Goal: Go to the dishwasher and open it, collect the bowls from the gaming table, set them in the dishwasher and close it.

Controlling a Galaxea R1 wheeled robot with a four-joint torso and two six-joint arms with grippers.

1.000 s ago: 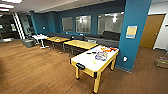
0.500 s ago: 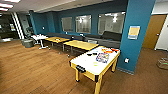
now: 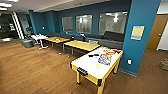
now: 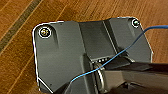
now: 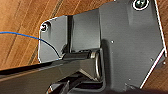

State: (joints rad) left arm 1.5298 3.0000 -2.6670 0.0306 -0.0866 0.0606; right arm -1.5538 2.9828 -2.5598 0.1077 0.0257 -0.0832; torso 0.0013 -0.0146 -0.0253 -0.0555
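Observation:
The gaming table [image 3: 88, 65] stands a little right of centre in the head view, white-topped with a yellow edge and yellow legs. On it lie colourful board-game boxes [image 3: 104, 59] and a small dark item [image 3: 93, 55]. Any bowls on it are too small and blurred to make out. The dishwasher is out of view. In both wrist views my arms hang over the robot's dark base plate above the wood floor.
A blue pillar [image 3: 140, 37] rises just right of the gaming table. Behind it stand two yellow-topped tables [image 3: 81, 45] [image 3: 57, 39], a small white table [image 3: 39, 37] and a dark sofa [image 3: 112, 37] along the blue wall. Open wood floor [image 3: 37, 70] spreads to the left.
The whole head view has shifted slightly and the gaming table looks a little nearer, so the camera has moved. Nothing on the table has moved.

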